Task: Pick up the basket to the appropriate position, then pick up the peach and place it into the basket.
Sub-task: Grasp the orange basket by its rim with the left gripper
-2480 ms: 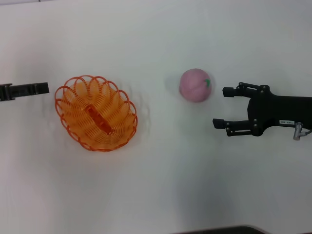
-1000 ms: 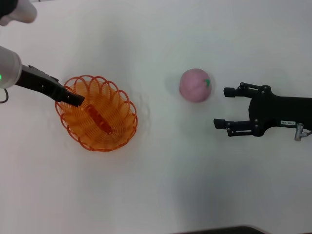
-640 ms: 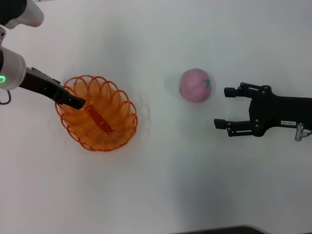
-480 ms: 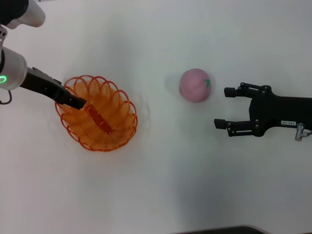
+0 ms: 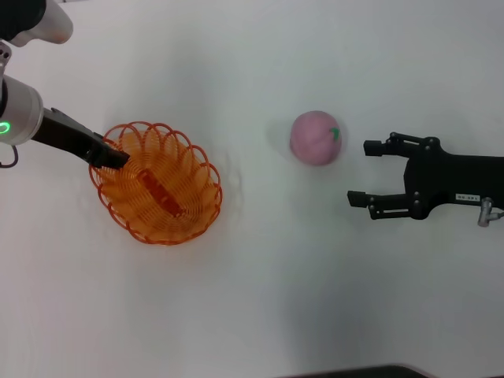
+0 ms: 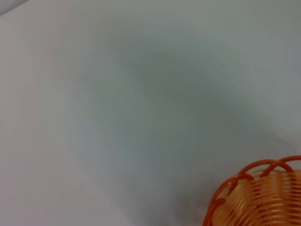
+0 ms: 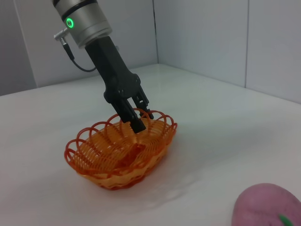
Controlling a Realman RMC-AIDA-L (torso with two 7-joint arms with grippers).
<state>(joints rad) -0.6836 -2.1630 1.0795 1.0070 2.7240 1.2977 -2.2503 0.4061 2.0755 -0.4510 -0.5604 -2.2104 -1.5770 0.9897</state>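
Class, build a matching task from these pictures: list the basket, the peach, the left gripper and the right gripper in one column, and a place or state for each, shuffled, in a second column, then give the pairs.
1. basket
2. peach
3. left gripper
4. right gripper

A. open, beside the pink fruit
B. pink, on the bare table
C. at the scalloped rim
D. orange, empty

Pairs: 1-D, 2-B, 3-C, 4-A

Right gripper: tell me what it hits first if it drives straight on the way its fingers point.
Probably nothing soon. The open right gripper points toward the robot's left, and the peach lies just off that line. Farther on stands the basket, where the left gripper works.
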